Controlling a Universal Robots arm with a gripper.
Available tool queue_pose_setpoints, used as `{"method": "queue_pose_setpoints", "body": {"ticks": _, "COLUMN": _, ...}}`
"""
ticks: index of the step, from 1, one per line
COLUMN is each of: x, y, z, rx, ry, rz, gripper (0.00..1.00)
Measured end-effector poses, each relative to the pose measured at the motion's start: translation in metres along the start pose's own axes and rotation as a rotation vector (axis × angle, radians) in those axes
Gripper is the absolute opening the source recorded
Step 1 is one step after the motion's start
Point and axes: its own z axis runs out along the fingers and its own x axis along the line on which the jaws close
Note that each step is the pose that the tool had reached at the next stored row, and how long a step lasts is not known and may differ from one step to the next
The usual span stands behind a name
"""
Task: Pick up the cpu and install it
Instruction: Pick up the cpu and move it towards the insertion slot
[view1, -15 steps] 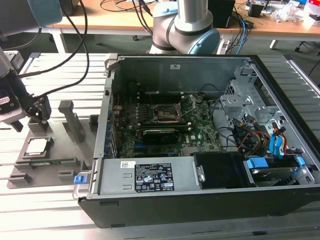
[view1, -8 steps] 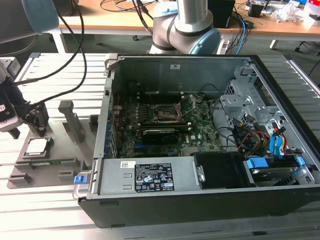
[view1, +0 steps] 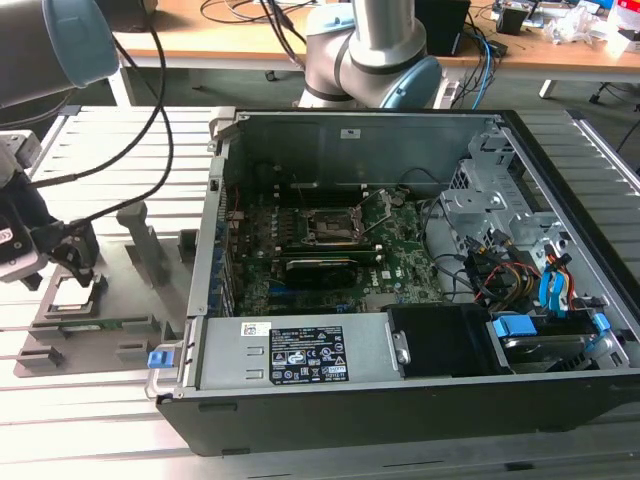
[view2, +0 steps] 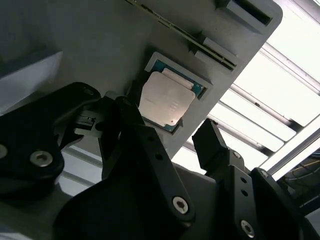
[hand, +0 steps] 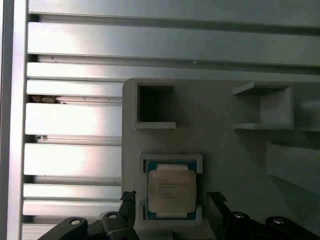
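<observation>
While my black two-finger gripper (hand: 171, 200) hangs part open and empty, its tips flank the small square silvery cpu (hand: 171, 186), seated in the grey plastic holder (hand: 235, 160) at the exterior view's left of the open black computer case (view1: 400, 400). Step: pick-up, grasp not yet made. Closing calls for even contact on opposite edges.

slatted table (view1: 90, 425): grey holder (view1: 122, 300), open pc case (view1: 400, 425)

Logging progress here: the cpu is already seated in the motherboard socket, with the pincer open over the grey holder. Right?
Not quite. The cpu lies in its recess in the grey holder, not in the motherboard socket, as the first wrist view shows. The pincer is open over the holder.
</observation>
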Motion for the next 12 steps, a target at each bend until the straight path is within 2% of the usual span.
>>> {"method": "queue_pose_setpoints", "body": {"ticks": 2, "x": -0.0036, "y": 0.0, "z": 0.0044, "rx": 0.0065, "ry": 0.0003, "rz": 0.0, "gripper": 0.68}}
{"method": "queue_pose_setpoints", "body": {"ticks": 3, "x": -0.0055, "y": -0.0001, "z": 0.0081, "rx": 0.0148, "ry": 0.0005, "rz": 0.0, "gripper": 0.68}}
{"method": "queue_pose_setpoints", "body": {"ticks": 4, "x": -0.006, "y": -0.0001, "z": 0.0107, "rx": 0.0174, "ry": 0.0006, "rz": -0.001, "gripper": 0.68}}
{"method": "queue_pose_setpoints", "body": {"ticks": 6, "x": -0.006, "y": -0.0001, "z": 0.0144, "rx": 0.0177, "ry": 0.0006, "rz": -0.001, "gripper": 0.68}}
{"method": "queue_pose_setpoints", "body": {"ticks": 12, "x": -0.006, "y": 0.0009, "z": 0.0194, "rx": 0.0162, "ry": 0.0007, "rz": -0.001, "gripper": 0.68}}
